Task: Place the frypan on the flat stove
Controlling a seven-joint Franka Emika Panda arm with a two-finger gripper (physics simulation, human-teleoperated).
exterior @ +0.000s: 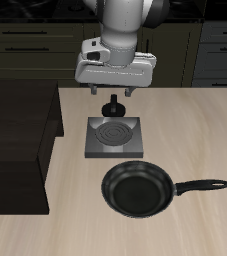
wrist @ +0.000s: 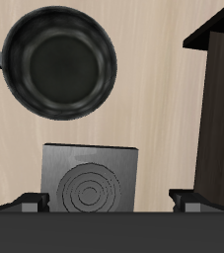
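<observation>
The frypan (exterior: pixel 138 189) is round and black with a glossy dark inside. It lies flat on the table near the front edge, its long handle (exterior: pixel 203 186) pointing sideways. It also shows in the wrist view (wrist: pixel 62 61). The flat stove (exterior: pixel 115 137) is a grey square plate with a dark spiral burner, just behind the pan and apart from it; it shows in the wrist view too (wrist: pixel 92 183). My gripper (exterior: pixel 109 92) hangs above the stove's back edge, open and empty, with its fingertips (wrist: pixel 30 203) wide apart.
A small black knob-like object (exterior: pixel 113 108) stands at the stove's back edge, under the gripper. A large dark brown wooden block (exterior: pixel 15 150) fills one side of the table beside the stove and also shows in the wrist view (wrist: pixel 217 109). Dark cabinets stand behind the table.
</observation>
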